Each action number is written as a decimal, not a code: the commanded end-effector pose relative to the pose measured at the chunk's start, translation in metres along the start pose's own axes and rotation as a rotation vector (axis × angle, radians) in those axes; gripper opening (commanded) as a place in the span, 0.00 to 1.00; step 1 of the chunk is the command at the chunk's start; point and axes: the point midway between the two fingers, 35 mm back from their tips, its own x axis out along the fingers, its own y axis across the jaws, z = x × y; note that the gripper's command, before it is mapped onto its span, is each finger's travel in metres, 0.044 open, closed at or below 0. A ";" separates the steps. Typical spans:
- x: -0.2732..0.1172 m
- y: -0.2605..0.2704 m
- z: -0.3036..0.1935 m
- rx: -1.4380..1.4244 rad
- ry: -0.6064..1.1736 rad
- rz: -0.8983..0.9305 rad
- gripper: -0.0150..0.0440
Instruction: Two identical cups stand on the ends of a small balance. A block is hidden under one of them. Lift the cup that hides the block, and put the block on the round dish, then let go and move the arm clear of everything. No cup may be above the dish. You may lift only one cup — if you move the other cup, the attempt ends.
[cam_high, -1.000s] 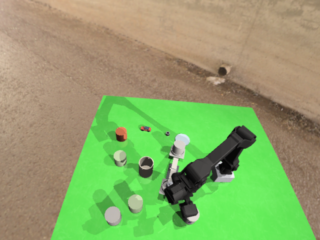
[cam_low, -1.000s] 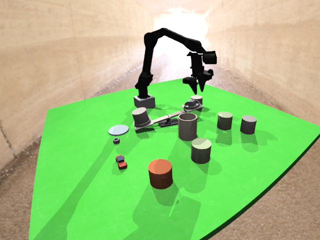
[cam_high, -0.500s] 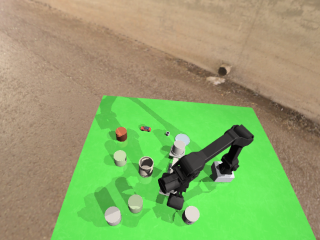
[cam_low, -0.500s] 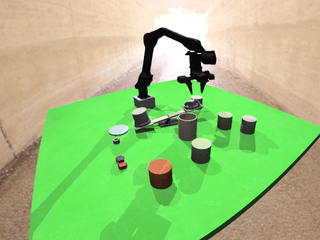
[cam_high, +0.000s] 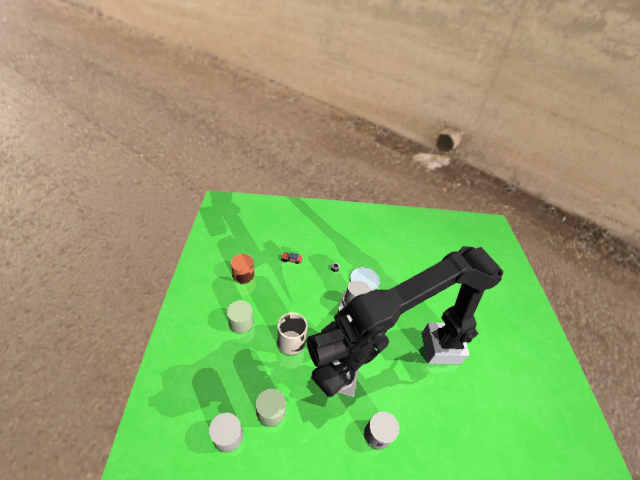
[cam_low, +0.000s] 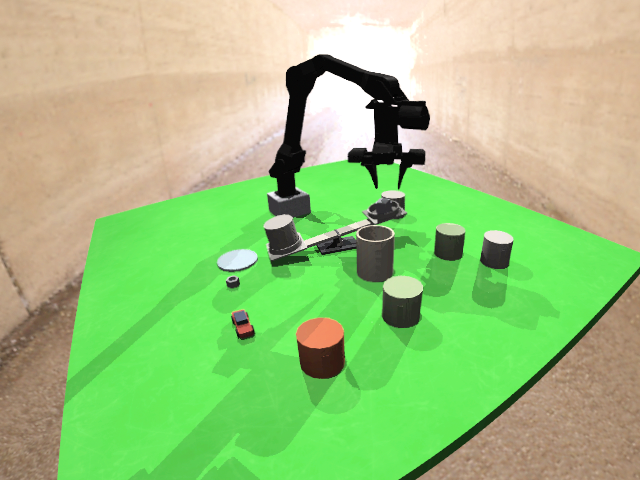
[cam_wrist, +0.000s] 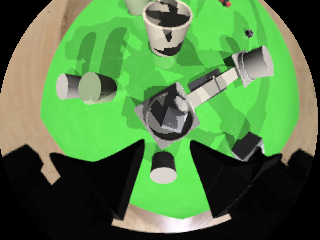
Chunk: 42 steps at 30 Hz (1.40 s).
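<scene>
The balance (cam_high: 349, 387) (cam_low: 356, 227) (cam_wrist: 201, 96) is tilted. A grey block (cam_wrist: 174, 120) lies uncovered inside the ring on its raised end, turned at an angle. One grey cup (cam_high: 358, 291) (cam_low: 281, 232) (cam_wrist: 260, 62) stands upside down on the low end. The other cup (cam_high: 382, 429) (cam_low: 392, 197) (cam_wrist: 163, 175) stands on the green mat, beyond the raised end. My gripper (cam_low: 387, 187) (cam_wrist: 167, 143) is open and empty, pointing down above the raised end; the arm hides its fingers in the top view. The round pale-blue dish (cam_high: 365, 276) (cam_low: 237, 259) lies beside the low end, with nothing on it.
A tall open beige cup (cam_high: 292, 343) (cam_low: 375, 258) (cam_wrist: 166, 37) stands near the balance's side. Farther out stand an orange cylinder (cam_high: 242, 268) (cam_low: 321, 351), two pale-green cylinders and a light-grey cylinder (cam_high: 225, 431) (cam_low: 496, 249). A toy car (cam_high: 292, 257) (cam_low: 242, 323) and a small nut (cam_high: 335, 267) (cam_low: 232, 282) lie beyond the dish.
</scene>
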 end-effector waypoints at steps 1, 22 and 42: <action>-0.003 -0.002 0.008 0.124 -0.004 -0.005 0.69; 0.014 -0.007 0.019 0.315 -0.005 -0.015 0.69; 0.046 -0.008 0.019 0.315 -0.005 -0.015 0.69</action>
